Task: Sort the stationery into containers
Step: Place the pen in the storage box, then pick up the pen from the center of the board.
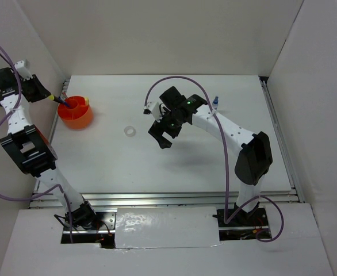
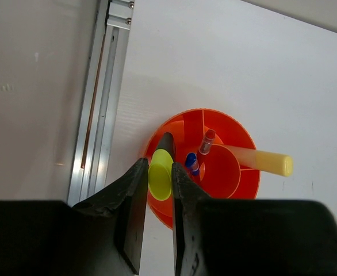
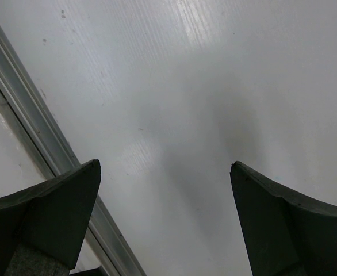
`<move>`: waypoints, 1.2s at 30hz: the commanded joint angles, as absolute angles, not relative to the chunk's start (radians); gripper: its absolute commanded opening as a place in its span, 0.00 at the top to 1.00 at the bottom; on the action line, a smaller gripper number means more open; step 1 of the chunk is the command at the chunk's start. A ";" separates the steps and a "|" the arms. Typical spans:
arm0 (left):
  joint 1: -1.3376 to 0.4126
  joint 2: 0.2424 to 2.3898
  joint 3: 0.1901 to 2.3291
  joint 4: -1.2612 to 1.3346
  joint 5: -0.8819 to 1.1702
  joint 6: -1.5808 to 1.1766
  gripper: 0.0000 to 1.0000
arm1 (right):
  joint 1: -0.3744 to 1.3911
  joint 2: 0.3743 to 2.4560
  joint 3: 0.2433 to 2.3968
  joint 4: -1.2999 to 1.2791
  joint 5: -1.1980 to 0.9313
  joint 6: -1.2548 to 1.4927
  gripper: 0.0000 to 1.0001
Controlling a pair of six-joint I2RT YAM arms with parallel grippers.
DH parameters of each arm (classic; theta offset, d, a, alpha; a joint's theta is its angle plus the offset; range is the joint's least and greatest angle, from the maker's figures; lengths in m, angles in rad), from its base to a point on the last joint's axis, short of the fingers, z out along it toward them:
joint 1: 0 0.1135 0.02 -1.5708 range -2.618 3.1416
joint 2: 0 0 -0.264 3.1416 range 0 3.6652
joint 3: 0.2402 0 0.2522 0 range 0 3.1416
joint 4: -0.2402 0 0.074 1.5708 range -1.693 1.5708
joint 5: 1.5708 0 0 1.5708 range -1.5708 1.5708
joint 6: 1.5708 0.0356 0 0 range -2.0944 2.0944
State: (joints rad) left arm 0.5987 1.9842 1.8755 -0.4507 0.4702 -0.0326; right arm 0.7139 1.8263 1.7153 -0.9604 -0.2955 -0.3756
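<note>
The left gripper pinched the highlighter near its yellow end, and the black end pointed down at the cup. The highlighter seemed light, stiff and smooth, so it could slip; mid-barrel would be a safer hold. The barrel hid its lower tip, so I could not tell which compartment it met. The right gripper stood spread wide above the table.

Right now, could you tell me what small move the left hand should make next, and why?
Probably open the left hand: it grips the black-and-yellow highlighter, whose tip points into the round orange plastic cup, so it should drop in.
</note>
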 commanded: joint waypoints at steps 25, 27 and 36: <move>0.410 1.858 2.000 -0.559 0.674 0.269 0.37 | 0.532 1.786 1.691 -0.893 -0.363 -0.278 0.00; 0.280 1.856 2.023 -0.630 0.683 0.369 0.36 | 0.479 1.766 1.681 -0.888 -0.385 -0.259 0.00; -0.199 2.005 2.014 -0.624 0.587 0.516 0.30 | 0.287 1.669 1.574 -0.868 -0.477 -0.203 0.00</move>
